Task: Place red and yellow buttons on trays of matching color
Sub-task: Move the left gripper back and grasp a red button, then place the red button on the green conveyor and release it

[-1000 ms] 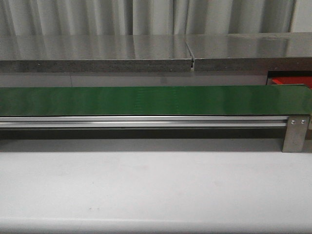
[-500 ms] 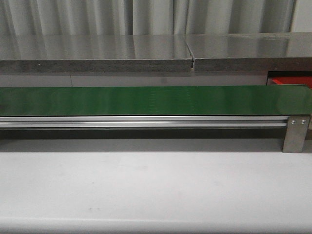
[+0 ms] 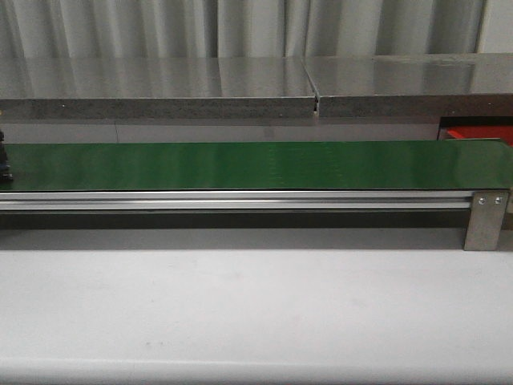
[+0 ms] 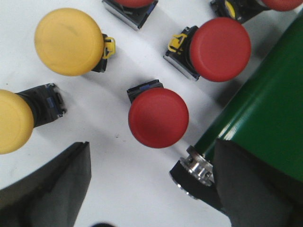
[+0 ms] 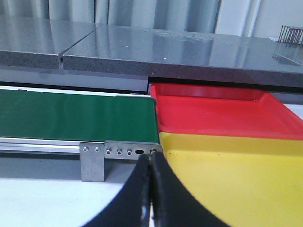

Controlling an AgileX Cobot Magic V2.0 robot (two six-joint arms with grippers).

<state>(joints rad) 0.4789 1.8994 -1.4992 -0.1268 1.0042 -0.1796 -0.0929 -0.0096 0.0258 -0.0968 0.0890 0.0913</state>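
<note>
In the left wrist view several mushroom-head buttons lie on the white table. One red button [image 4: 158,117] lies just ahead of my open left gripper [image 4: 151,189], and another red button [image 4: 220,48] lies farther off, by the belt. A yellow button [image 4: 68,41] and a second yellow button [image 4: 12,120] lie to one side. Nothing is between the left fingers [image 4: 52,189]. My right gripper [image 5: 150,189] is shut and empty, facing the red tray [image 5: 218,113] and the yellow tray [image 5: 236,179] beside the belt's end.
A green conveyor belt [image 3: 256,164] on an aluminium rail crosses the table, and its end roller [image 4: 194,170] is close to one left finger. A dark bit of a button [image 3: 3,160] shows at the belt's left end. A grey counter [image 3: 240,88] runs behind.
A dark part of a button has come into the front view at the far left edge. The belt and the table look the same.
</note>
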